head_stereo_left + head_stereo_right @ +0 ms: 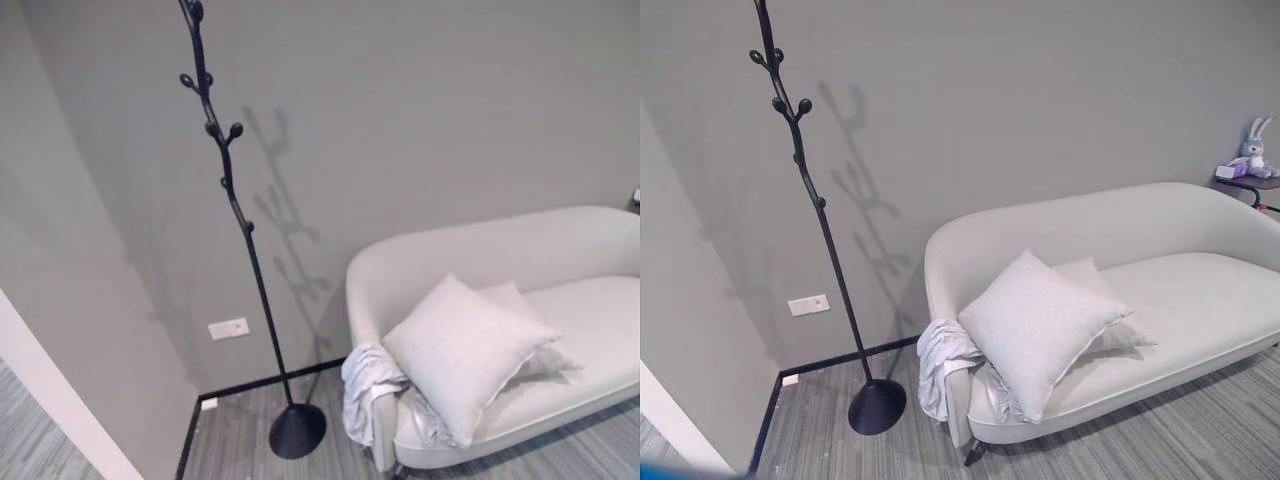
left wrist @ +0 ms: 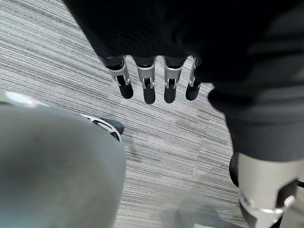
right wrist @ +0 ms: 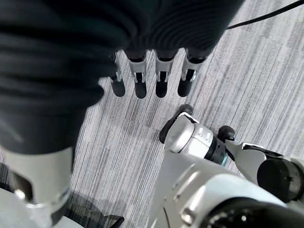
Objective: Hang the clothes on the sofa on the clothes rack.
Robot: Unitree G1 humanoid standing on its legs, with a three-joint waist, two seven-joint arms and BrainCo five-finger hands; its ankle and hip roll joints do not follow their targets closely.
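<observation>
A white garment (image 1: 366,385) hangs crumpled over the left arm of the white sofa (image 1: 1200,300), its folds reaching down towards the floor; it also shows in the right eye view as the garment (image 1: 940,362). The black clothes rack (image 1: 228,190), a thin branch-like pole with knobbed pegs, stands on a round base (image 1: 877,407) left of the sofa near the wall corner. My left hand (image 2: 147,80) hangs over the striped grey carpet with straight fingers and holds nothing. My right hand (image 3: 149,78) likewise hangs over the carpet, fingers straight and empty.
Two white cushions (image 1: 1040,325) lean on the sofa seat beside the garment. A small dark side table with a plush rabbit (image 1: 1250,150) stands past the sofa's right end. A wall socket (image 1: 228,328) sits low behind the rack. A wall corner juts out at the left.
</observation>
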